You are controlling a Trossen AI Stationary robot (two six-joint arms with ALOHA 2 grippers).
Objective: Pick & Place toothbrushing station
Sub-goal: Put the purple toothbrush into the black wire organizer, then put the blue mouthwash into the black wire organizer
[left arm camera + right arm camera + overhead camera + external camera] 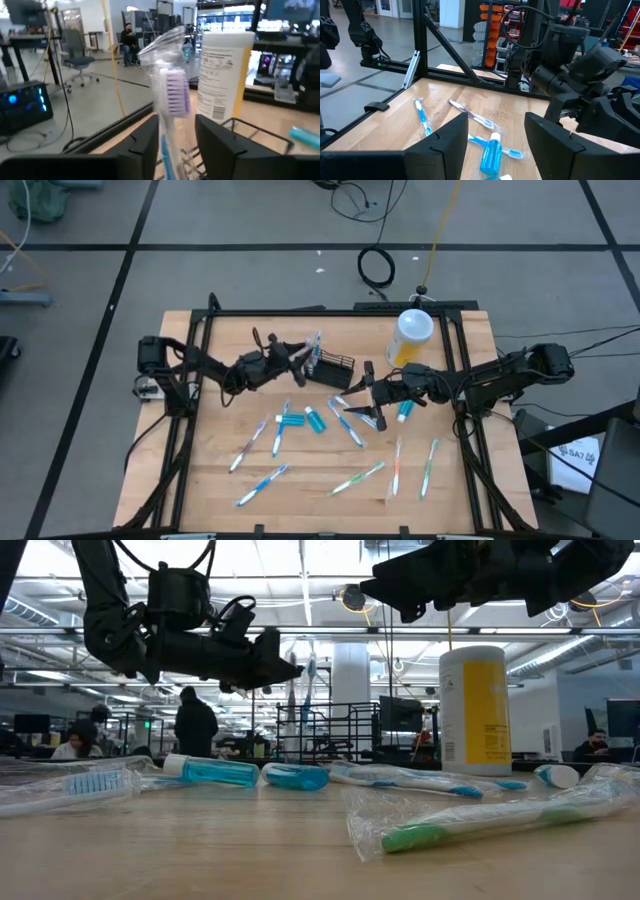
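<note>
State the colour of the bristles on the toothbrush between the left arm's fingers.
Purple bristles on the wrapped toothbrush, clearest in the left wrist view.

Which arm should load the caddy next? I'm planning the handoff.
Left, probably: its end effector is already letting go of a wrapped toothbrush in the caddy. The right end effector hangs open and empty over the table.

Two arms, dark matte, bulky jointed housings. Left gripper [296, 356] and right gripper [366, 391]: black, broad flat-faced angular fingers [445, 142]. Black cables loop along the links; markings, if any, unreadable.
</note>
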